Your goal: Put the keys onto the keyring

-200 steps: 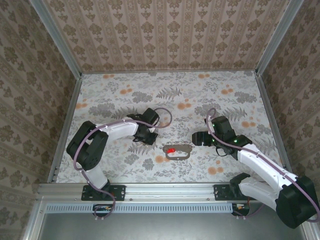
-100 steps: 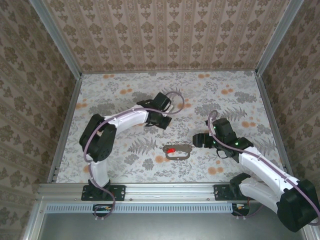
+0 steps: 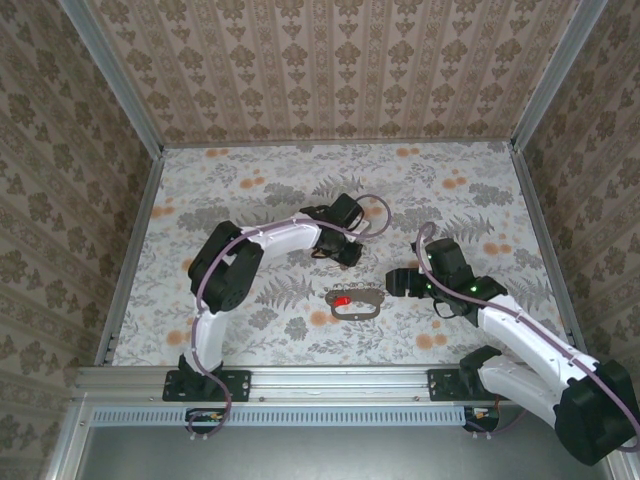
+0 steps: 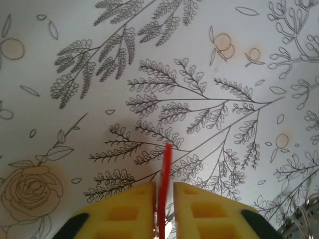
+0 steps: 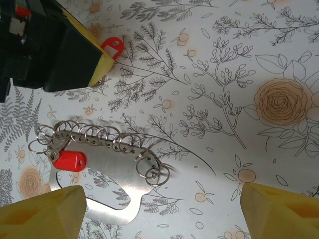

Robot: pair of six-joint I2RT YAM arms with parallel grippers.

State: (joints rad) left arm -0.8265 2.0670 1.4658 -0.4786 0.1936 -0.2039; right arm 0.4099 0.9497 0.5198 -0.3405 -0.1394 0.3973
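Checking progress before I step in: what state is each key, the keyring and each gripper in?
left gripper: shut on the held key.
held key: edge-on between the pads, off the keyring.
second key: lying at the keyring's small loops, apparently attached.
keyring: flat on the table, ungripped.
right gripper: open, empty, above the keyring.
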